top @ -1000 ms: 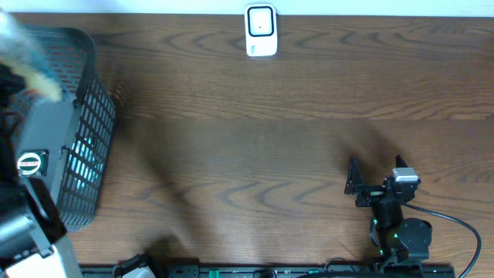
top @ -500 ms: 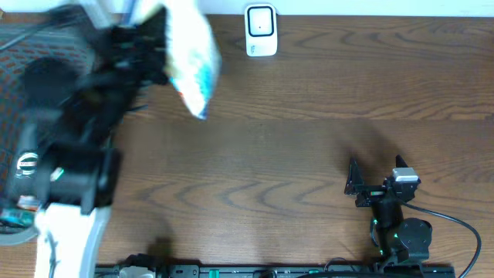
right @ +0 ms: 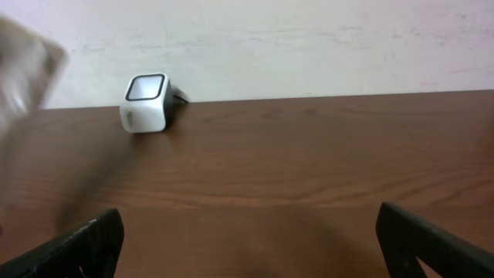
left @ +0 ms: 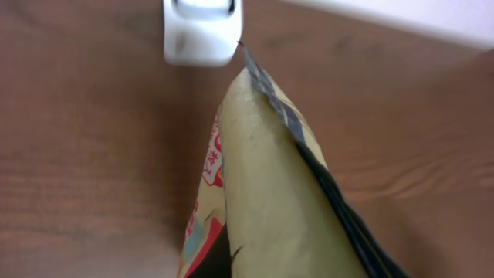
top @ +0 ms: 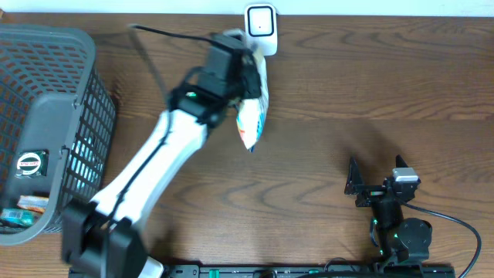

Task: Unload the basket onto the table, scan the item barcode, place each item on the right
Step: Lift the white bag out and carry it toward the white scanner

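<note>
The item is a yellow, red and blue snack bag hanging above the table just below the white barcode scanner at the back edge. My left gripper is shut on the bag's upper end. In the left wrist view the bag fills the lower frame, its sealed tip pointing at the scanner; my fingers are hidden behind it. My right gripper rests open at the front right with nothing in it. Its view shows both dark fingers, the scanner far off and the blurred bag.
A dark mesh basket stands at the left edge with a few packets inside. My left arm stretches diagonally from the front left to the scanner. A black cable loops at the front right.
My left arm has swung from over the basket rightward across the back of the table, carrying the bag to just below the scanner. The right arm has not moved.
</note>
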Robot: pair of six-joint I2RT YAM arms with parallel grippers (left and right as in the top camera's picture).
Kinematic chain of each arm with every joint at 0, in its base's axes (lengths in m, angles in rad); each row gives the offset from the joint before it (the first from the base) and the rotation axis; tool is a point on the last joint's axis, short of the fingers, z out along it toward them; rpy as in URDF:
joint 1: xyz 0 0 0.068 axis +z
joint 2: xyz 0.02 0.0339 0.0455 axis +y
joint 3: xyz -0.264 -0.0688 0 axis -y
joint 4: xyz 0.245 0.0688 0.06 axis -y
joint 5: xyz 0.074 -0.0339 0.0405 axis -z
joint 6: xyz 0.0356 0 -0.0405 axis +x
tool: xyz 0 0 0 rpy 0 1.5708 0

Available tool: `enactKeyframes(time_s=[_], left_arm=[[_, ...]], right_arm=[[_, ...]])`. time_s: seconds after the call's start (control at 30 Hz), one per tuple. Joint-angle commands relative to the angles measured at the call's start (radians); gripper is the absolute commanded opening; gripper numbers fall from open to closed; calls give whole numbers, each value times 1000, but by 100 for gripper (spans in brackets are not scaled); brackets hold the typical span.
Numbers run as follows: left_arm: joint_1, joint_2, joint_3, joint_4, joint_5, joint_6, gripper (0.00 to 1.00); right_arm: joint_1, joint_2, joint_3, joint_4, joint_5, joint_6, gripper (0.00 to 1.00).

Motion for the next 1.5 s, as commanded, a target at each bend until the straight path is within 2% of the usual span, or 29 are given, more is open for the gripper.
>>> enactKeyframes(time_s=[0.0, 0.2, 0.23, 0.3, 0.43, 0.67, 0.9, 1.07, 1.1, 1.13, 1.23, 1.3, 1.47], left_arm=[[-38, 69, 9, 3, -112, -2, 7], [-65, 158, 9, 27, -154, -2, 8], [-65, 159, 9, 33, -154, -2, 14], [-65, 158, 9, 48, -153, -1, 36], [-64, 146, 10, 79, -153, 19, 45], [-64, 55, 47, 76, -154, 130, 46], [-64, -9, 47, -79, -129, 163, 46], [-64, 48, 33, -145, 46, 160, 44], [-64, 63, 31, -145, 63, 159, 39], [-64, 81, 31, -145, 76, 157, 34], [-74, 143, 30, -153, 80, 100, 30], [-89, 190, 30, -153, 89, 60, 31], [-143, 298, 30, -152, 122, 58, 31]], right_arm=[[0, -5, -2, -4, 1, -15, 99], [0, -5, -2, -4, 1, -15, 99], [0, -5, -2, -4, 1, -15, 99], [0, -5, -2, -4, 1, -15, 99], [0, -5, -2, -4, 1, -15, 99], [0, -5, -2, -4, 1, -15, 99], [0, -5, -2, -4, 1, -15, 99], [0, -5, -2, -4, 1, -15, 99], [0, -5, -2, -4, 1, -15, 99], [0, -5, -2, -4, 1, -15, 99], [0, -5, -2, -4, 1, -15, 99], [0, -5, -2, -4, 1, -15, 99], [0, -5, -2, -4, 1, -15, 99]])
